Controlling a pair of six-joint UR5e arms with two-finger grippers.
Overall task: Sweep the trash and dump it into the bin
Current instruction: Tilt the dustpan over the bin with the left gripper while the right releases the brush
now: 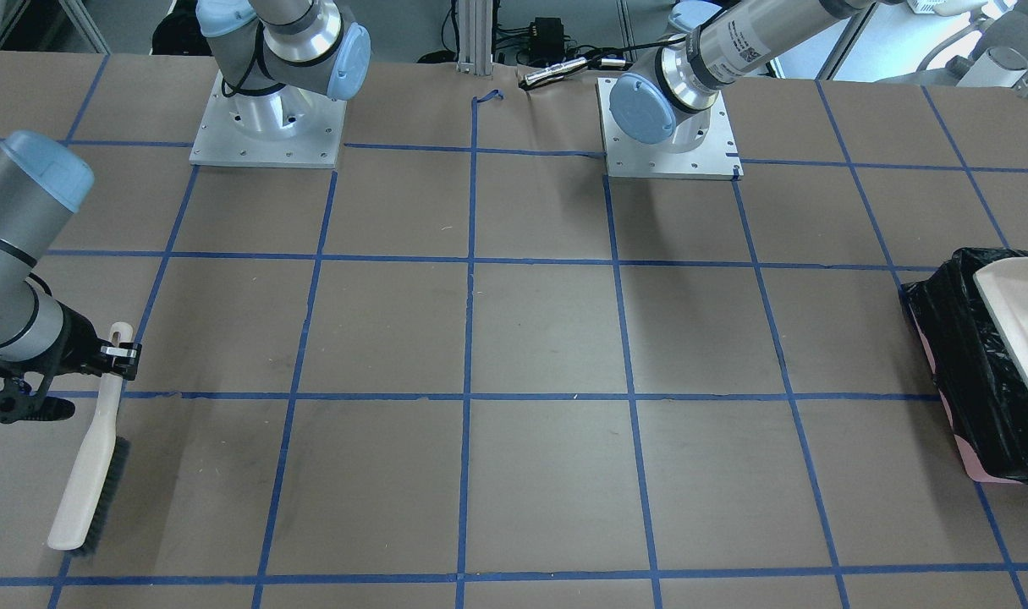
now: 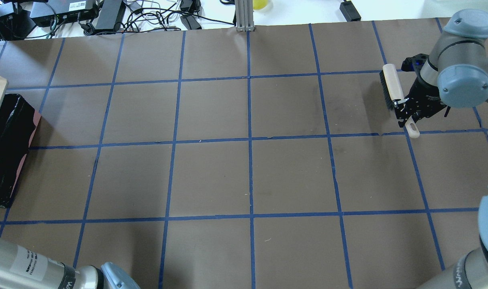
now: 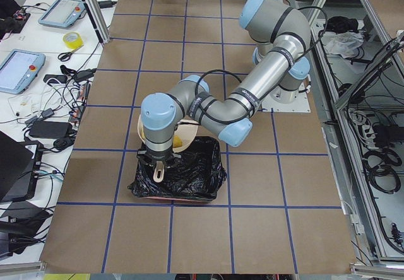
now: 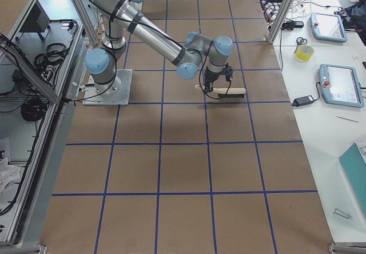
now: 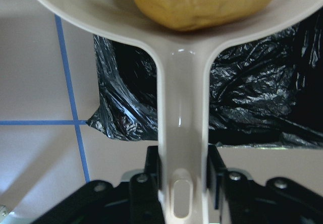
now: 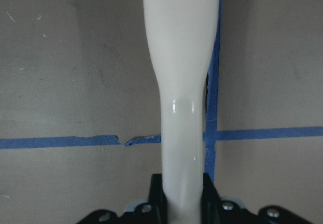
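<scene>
While the right gripper (image 6: 183, 193) is clutching a cream brush (image 6: 181, 47), the left gripper (image 5: 182, 183) is gripping the beige plastic dustpan (image 5: 181, 108), trash (image 5: 202, 2) undumped, over the black-lined pink bin (image 5: 262, 93).

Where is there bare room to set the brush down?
The table is bare across its middle, from the bin on the robot's left to the brush in the right gripper. Crowded only at the bin, under the dustpan.

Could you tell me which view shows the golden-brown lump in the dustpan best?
The left wrist-mounted view: the lump lies close up in the dustpan above the bin. Front-facing and overhead catch only a yellowish sliver at their edges, exterior left a small yellow patch; the rest show nothing of it.
</scene>
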